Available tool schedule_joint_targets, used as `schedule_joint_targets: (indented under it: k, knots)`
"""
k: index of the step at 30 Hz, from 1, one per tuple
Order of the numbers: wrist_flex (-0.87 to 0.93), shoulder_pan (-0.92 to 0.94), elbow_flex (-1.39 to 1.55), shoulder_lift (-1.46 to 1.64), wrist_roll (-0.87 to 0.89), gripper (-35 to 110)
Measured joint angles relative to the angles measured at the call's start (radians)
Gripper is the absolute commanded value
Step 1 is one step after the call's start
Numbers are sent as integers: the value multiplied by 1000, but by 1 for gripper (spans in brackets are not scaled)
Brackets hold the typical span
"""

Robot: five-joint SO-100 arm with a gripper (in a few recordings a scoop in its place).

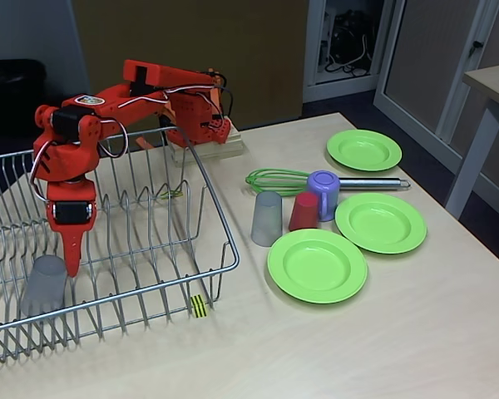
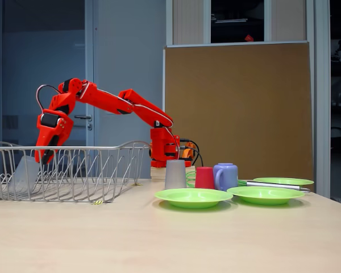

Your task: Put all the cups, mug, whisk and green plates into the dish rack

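The silver wire dish rack (image 1: 219,214) (image 2: 102,149) stands on the left of both fixed views. One grey tumbler (image 1: 43,287) (image 2: 24,173) sits inside it, upside down and leaning a little. My red gripper (image 1: 71,268) (image 2: 41,159) points down into the rack, its tip at the tumbler's upper right edge; the fingers look shut with nothing between them. On the table stand a second grey tumbler (image 1: 266,218) (image 2: 175,174), a red cup (image 1: 303,211) (image 2: 204,177) and a purple mug (image 1: 323,194) (image 2: 225,176). Behind them lies the green whisk (image 1: 274,179). Three green plates (image 1: 364,150) (image 1: 380,222) (image 1: 316,264) lie around them.
The arm's base (image 1: 201,125) stands on a wooden block behind the rack's far right corner. A yellow-black tag (image 1: 199,306) lies on the table at the rack's front edge. Bare tabletop (image 1: 358,349) stretches in front of the plates. Another table's leg (image 1: 474,166) rises at the far right.
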Motion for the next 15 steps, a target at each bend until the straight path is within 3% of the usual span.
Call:
schedule_joint_targets:
  k: [15]
  knots:
    - [-55, 54, -21, -64, -31, 2]
